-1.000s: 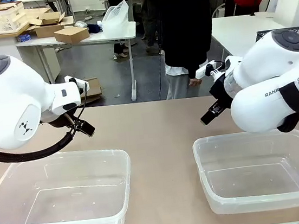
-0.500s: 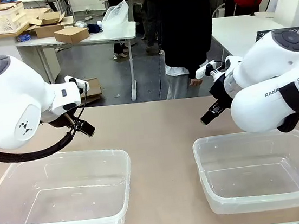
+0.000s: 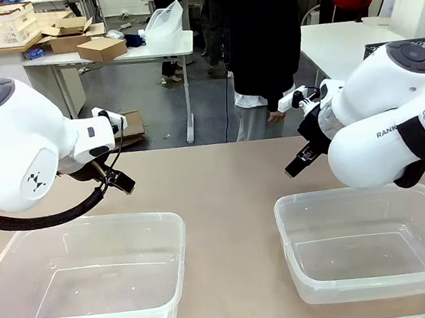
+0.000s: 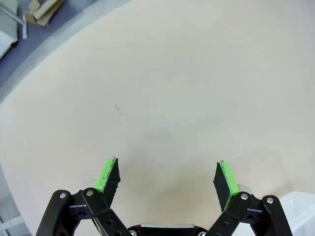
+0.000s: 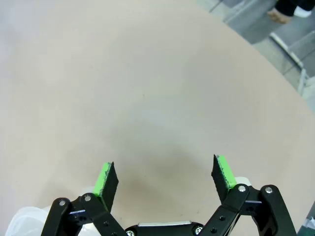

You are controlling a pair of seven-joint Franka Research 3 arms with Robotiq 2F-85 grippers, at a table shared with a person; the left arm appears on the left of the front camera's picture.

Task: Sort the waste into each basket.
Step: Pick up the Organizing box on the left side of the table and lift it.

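Front view: a left tub (image 3: 96,286) and a right tub (image 3: 372,256), both empty, sit on the near side of the table (image 3: 223,181). The left gripper (image 3: 125,185) and right gripper (image 3: 293,169) hang just beyond them. A person (image 3: 260,44) stands opposite, cut off above. Sorting looks unstarted; the next move likely needs waste brought within reach.

Left wrist view: jaws wide apart, holding nothing, above bare tabletop.

Right wrist view: jaws likewise spread and empty; the right tub's corner is a blur at the bottom edge.
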